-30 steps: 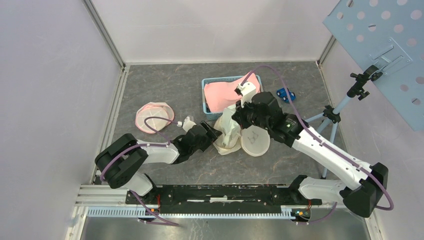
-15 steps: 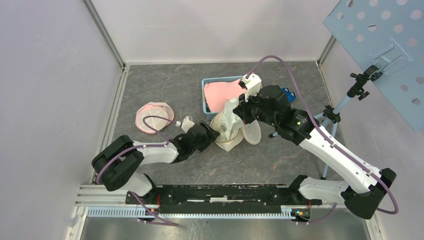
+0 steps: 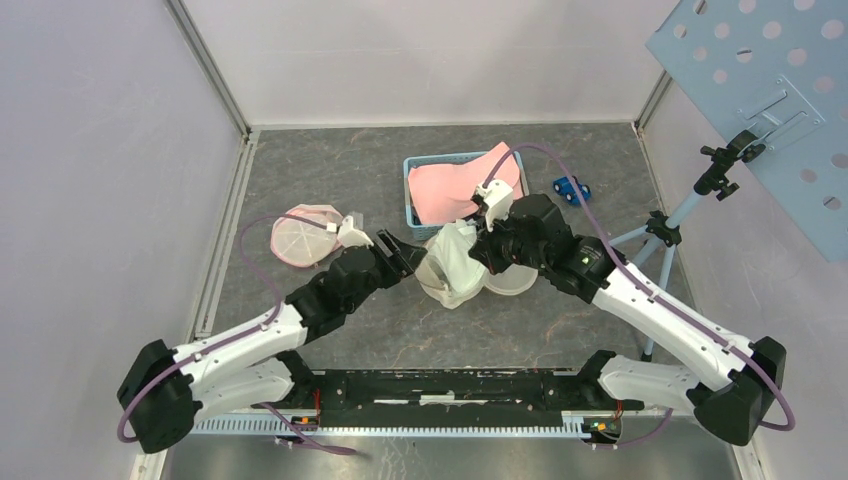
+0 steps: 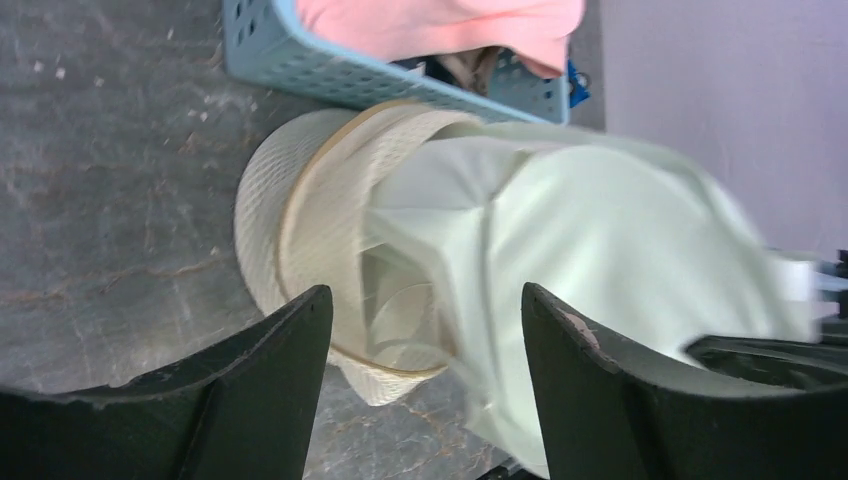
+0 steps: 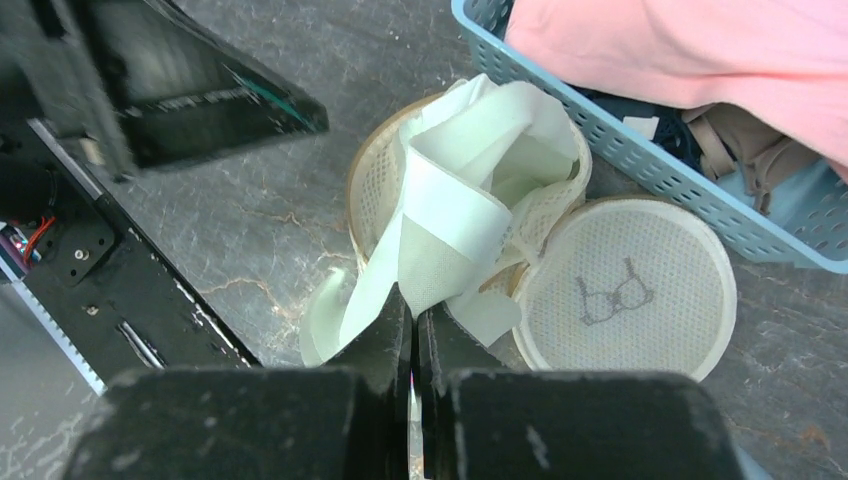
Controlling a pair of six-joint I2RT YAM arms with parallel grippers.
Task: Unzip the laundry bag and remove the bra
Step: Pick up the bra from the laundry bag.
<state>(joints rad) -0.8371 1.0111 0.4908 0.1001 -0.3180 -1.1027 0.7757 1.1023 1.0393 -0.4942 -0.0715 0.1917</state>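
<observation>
The cream mesh laundry bag [image 3: 437,281] lies open mid-table, its round lid [image 5: 625,290] with a bra drawing flopped to the right. The pale green bra [image 3: 458,255] hangs partly out of the bag's mouth. My right gripper [image 3: 480,248] is shut on a fold of the bra [image 5: 450,215]; in the right wrist view the right gripper [image 5: 413,300] pinches it just above the bag [image 5: 372,185]. My left gripper [image 3: 402,250] is open just left of the bag. In the left wrist view the left gripper [image 4: 425,300] is empty, with bag [image 4: 300,230] and bra [image 4: 610,230] ahead.
A blue basket [image 3: 413,210] with a pink cloth [image 3: 450,185] stands right behind the bag. A second pink-rimmed mesh bag [image 3: 303,235] lies at the left. A blue toy car [image 3: 571,187] and a tripod [image 3: 665,228] are at the right.
My left arm has lifted and drawn back from the bag's edge, jaws now open. My right gripper raised the bra out of the bag, then came slightly lower and nearer with it.
</observation>
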